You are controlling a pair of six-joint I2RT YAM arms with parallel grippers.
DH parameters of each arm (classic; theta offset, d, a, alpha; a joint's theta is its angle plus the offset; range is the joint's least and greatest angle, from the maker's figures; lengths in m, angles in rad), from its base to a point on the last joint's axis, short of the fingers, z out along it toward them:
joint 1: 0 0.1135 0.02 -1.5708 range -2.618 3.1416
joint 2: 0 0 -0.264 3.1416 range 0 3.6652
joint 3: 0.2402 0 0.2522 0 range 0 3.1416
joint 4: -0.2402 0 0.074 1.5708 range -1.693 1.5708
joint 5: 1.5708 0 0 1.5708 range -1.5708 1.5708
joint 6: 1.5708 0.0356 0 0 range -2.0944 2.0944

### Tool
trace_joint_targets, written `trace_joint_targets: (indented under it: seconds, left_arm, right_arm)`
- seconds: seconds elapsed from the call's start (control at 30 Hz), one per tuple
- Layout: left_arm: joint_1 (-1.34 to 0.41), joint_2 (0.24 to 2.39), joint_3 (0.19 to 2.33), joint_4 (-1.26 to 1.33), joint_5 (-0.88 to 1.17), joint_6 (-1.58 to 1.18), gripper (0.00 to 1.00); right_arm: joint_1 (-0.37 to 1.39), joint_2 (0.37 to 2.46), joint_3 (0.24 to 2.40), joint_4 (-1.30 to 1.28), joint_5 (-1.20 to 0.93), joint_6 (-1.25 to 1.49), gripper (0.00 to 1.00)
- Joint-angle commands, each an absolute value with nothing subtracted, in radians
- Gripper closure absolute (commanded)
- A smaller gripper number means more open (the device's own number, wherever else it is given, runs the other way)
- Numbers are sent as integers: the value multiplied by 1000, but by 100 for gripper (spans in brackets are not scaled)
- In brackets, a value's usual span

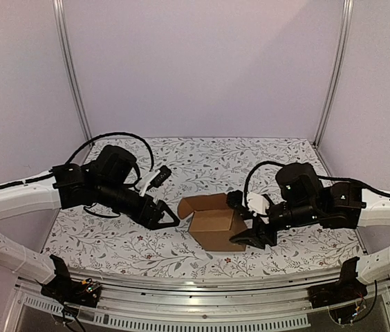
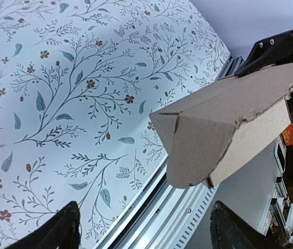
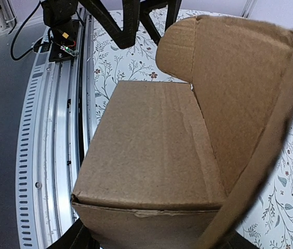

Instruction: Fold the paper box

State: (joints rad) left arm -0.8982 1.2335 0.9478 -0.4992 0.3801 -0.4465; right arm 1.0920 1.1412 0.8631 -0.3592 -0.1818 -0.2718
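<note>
— Where are we with the fold?
— The paper box (image 1: 212,223) is held up above the worktop (image 1: 112,242), its body squared up and its lid flap (image 1: 196,205) standing open. My right jaws are closed on its right end. My left jaws gape wide just beside its left, holding nothing.
— Next?
— I'd say the left presses that flap down and tucks it while the right braces.
— Anything unclear?
— I can't see inside the box.
</note>
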Motion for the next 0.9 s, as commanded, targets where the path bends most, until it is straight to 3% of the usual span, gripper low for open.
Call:
trace_joint_targets:
  seconds: [0.0, 0.57, 0.67, 0.87]
  left_arm:
    - [-914, 1244, 977, -476, 366, -436, 24]
    - [-937, 1322, 1012, -430, 357, -417, 77]
    - [-942, 1329, 1015, -422, 345, -418, 97]
    - [-948, 1370, 1017, -401, 314, -441, 100]
  right_arm:
    - [1087, 1176, 900, -348, -199, -245, 56]
    - [1086, 1218, 906, -303, -213, -223, 58]
    - [1087, 1220, 900, -293, -210, -223, 58]
    - [1087, 1275, 841, -153, -171, -220, 62]
